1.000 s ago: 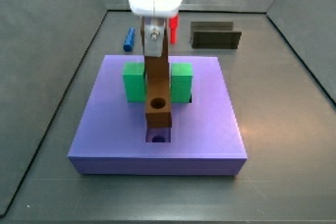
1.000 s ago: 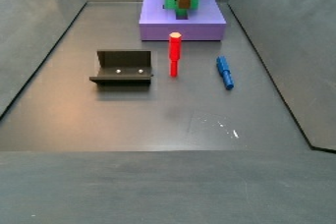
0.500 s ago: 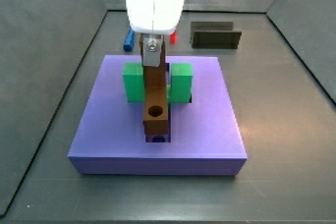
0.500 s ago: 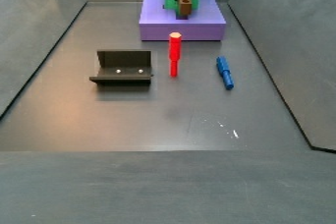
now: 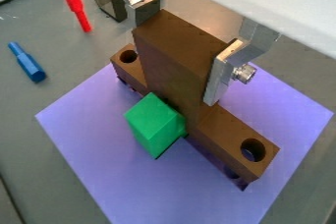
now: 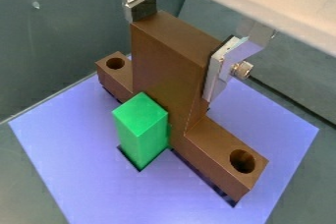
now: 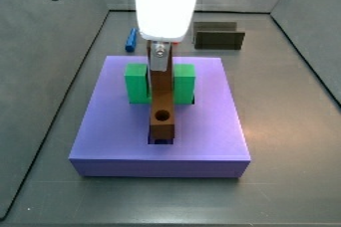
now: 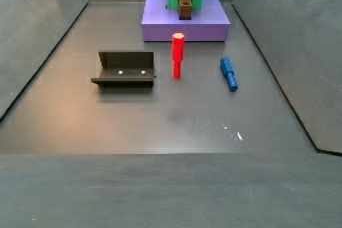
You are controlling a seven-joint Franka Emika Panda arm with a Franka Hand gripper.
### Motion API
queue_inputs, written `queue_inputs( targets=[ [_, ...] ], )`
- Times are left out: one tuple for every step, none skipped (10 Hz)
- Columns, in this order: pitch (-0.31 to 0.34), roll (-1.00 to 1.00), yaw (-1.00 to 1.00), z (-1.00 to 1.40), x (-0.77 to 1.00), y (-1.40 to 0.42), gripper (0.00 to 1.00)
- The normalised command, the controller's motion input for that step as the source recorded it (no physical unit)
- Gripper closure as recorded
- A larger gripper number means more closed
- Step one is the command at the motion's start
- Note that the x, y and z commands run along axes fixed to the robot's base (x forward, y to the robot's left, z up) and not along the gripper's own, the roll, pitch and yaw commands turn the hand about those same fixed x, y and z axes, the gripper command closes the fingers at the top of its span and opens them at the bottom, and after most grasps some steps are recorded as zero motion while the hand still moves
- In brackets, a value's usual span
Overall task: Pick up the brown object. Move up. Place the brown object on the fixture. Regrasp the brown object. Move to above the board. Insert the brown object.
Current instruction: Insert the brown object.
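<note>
Fingers (image 5: 246, 54) clamp brown object (image 5: 178, 66) (board (image 5: 282, 140) edges clear).

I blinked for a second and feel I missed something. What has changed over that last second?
The tool has moved down, still clamped on the brown object, pushing it lower into the board. The green block, red peg, blue peg and fixture stayed put.
</note>
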Motion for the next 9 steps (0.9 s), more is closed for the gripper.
queue_inputs(
  targets=[
    [0.0,0.07,0.0,-0.13,0.13,-0.08,1.0],
    [0.003,0.13,0.0,-0.22,0.04,0.0,1.0],
    [0.0,0.13,0.0,-0.25,0.0,0.07,1.0],
    [0.0,0.1,0.0,-0.21,-0.15,0.15,1.0],
    [-0.011,0.04,0.0,-0.16,-0.27,0.18,1.0],
    [-0.04,0.0,0.0,-0.13,-0.26,0.08,1.0],
    [-0.06,-0.1,0.0,-0.12,-0.1,0.0,1.0],
    [-0.039,-0.02,0.0,-0.16,-0.08,0.0,1.0],
    [0.0,0.03,0.0,-0.14,-0.01,-0.04,1.0]
  ],
)
